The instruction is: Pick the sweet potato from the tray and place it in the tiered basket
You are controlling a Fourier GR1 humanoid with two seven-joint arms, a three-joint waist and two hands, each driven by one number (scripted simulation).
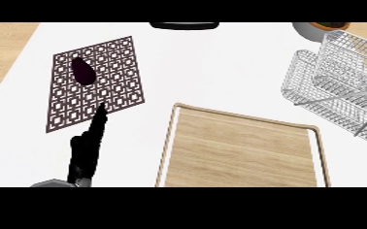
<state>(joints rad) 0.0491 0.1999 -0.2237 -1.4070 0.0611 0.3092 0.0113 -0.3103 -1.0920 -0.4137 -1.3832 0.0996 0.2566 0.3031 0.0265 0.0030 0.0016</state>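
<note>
White worktop (215, 63) carries 1 brown lattice-patterned mat (97, 82), 1 rimmed wooden tray (243, 150) and 1 wire tiered basket (333, 77). 1 dark oval sweet potato (83, 71) lies on the mat. Left hand (90, 143), fingers straight and together, reaches over the mat's edge.

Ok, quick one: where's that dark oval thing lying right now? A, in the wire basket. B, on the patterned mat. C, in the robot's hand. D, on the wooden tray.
B: the dark oval thing lies on the patterned mat at the left, while the wooden tray shows bare wood, and the left hand only points its straight fingers toward the mat's near edge.
</note>
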